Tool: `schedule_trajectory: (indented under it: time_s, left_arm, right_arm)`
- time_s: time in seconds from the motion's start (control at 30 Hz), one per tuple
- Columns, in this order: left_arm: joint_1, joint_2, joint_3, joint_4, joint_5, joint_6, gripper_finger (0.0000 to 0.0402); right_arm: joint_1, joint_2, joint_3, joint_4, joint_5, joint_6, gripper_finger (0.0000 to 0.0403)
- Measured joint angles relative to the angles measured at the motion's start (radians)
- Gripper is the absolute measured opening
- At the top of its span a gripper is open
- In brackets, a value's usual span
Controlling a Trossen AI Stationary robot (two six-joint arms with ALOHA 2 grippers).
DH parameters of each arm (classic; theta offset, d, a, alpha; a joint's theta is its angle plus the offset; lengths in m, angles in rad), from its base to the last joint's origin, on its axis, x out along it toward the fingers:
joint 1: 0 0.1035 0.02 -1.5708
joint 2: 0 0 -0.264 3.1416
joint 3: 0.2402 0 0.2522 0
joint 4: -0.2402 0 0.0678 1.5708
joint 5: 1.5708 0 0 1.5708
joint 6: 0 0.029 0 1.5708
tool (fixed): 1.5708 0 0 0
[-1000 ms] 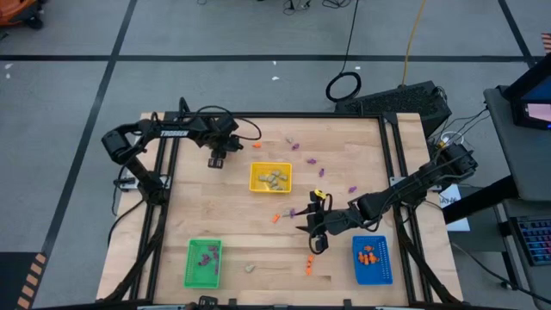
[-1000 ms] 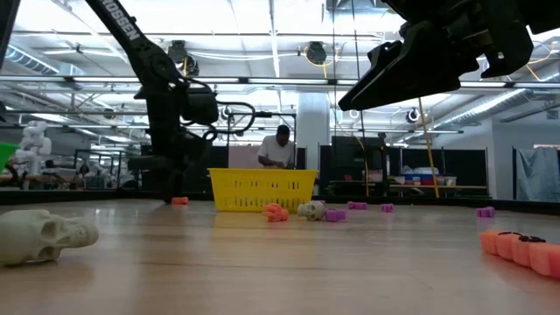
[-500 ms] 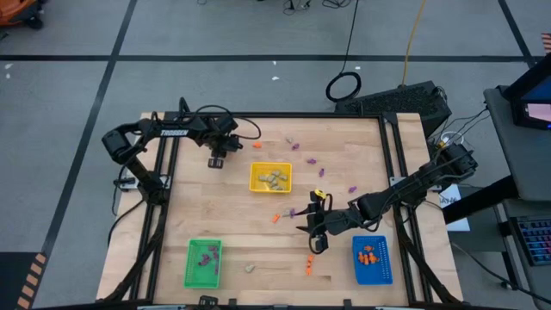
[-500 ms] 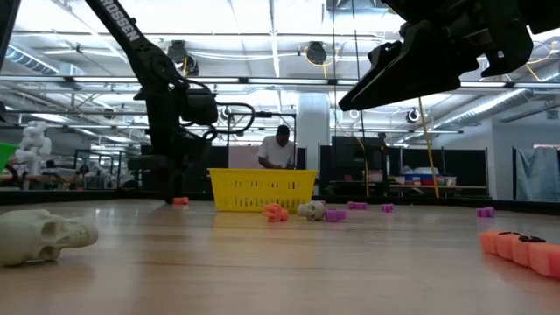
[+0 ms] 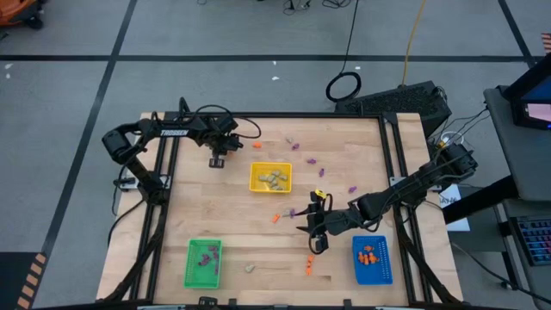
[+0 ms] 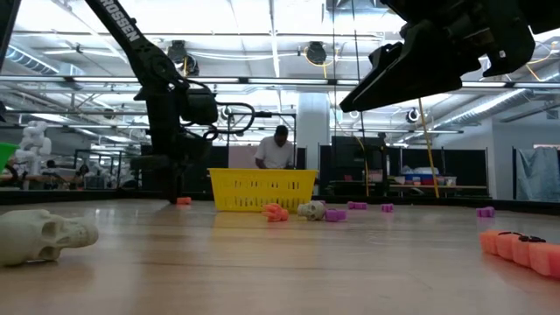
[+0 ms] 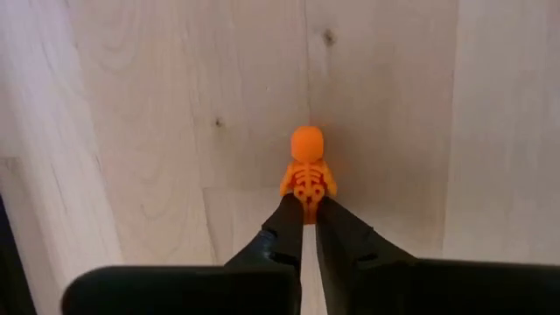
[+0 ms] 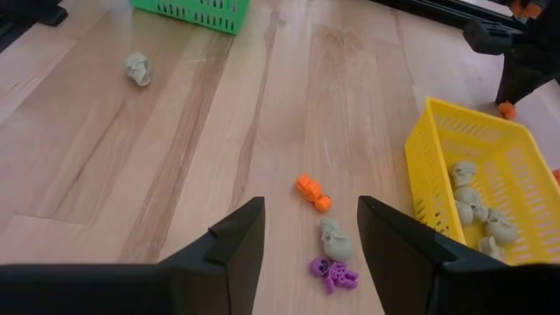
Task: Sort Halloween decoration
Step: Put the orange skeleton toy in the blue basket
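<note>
Left gripper [image 7: 308, 229], pointed straight down at the table [image 7: 175, 105], pinches an orange skeleton [image 7: 306, 172].

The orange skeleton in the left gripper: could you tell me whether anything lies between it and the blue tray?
Yes. The left gripper grips the orange skeleton at the far left; toward the blue tray lie the yellow tray, loose trinkets and the right gripper.

A wooden table [image 5: 241, 215] carries yellow [image 5: 270, 177], green [image 5: 203, 263], blue trays [image 5: 372, 259] and scattered trinkets [image 5: 308, 268].
</note>
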State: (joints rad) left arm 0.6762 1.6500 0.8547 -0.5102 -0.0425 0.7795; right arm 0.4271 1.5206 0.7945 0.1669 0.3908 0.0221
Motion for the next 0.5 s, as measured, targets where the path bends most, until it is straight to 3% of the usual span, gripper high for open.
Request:
schedule_trajectory:
  time_s: [0.5]
  left_arm:
    - [-0.005, -0.044, 0.0, 0.003, 0.007, -0.053, 0.0011]
  right_arm:
    - [0.0, 0.0, 0.0, -0.016, 0.0, 0.011, 0.0169]
